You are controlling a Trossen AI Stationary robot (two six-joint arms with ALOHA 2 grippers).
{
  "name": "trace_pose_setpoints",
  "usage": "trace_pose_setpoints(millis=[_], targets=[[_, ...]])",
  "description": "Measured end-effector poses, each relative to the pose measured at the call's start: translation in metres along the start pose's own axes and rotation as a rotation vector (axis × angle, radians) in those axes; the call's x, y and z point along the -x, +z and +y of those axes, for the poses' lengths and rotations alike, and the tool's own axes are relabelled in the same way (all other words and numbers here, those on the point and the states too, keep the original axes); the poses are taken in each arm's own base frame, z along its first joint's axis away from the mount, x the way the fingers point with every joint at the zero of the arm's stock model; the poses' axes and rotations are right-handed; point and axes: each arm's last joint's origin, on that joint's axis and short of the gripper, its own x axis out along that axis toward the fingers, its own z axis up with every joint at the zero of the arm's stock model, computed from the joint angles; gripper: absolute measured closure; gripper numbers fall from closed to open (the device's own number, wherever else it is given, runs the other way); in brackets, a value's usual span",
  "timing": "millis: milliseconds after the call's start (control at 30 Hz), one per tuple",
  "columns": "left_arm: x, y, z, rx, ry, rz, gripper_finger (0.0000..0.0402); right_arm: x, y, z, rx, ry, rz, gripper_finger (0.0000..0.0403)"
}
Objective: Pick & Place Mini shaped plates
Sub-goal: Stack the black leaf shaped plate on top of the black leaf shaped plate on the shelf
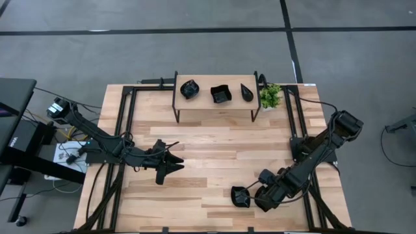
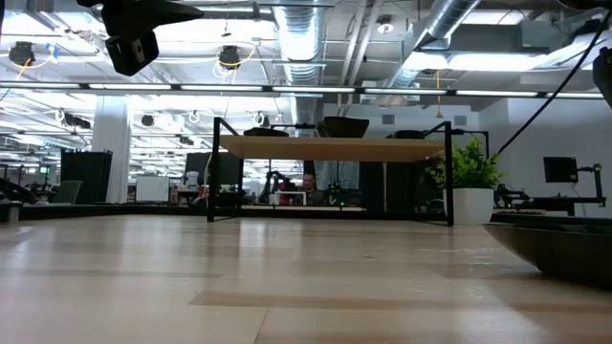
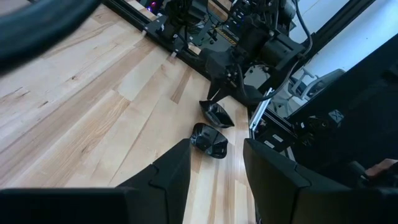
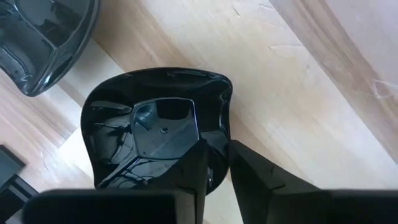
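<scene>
Three mini plates [image 1: 220, 94] already on small shelf [image 1: 214, 81] at table's far edge. Two more wait near table's front edge. Right gripper [image 4: 214, 163] pinches rim of square plate [image 4: 155, 127] there. Left gripper [image 1: 170, 164] waits mid-table, jaws spread, empty.

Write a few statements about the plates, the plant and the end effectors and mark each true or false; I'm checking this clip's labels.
1. Three black plates sit on the raised shelf. True.
2. The potted plant stands on the shelf. False: it stands on the table beside it.
3. The right end effector pinches the squarish plate by its rim. True.
4. The left end effector holds a plate. False: it is open and empty.
</scene>
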Motion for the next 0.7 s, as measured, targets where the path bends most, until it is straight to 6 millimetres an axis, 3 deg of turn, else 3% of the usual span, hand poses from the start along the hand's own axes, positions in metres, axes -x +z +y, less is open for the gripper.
trace_pose_setpoints(millis=[233, 700], targets=[[0.0, 0.0, 0.0, 0.0, 0.0, 0.0, 0.0253, 0.0, 0.0, 0.0006, -0.002, 0.006, -0.003, 0.0333], [0.0, 0.0, 0.0, 0.0, 0.0, 0.0, 0.0253, -0.0012, 0.0006, 0.0003, 0.034, 0.01, -0.023, 0.0261]])
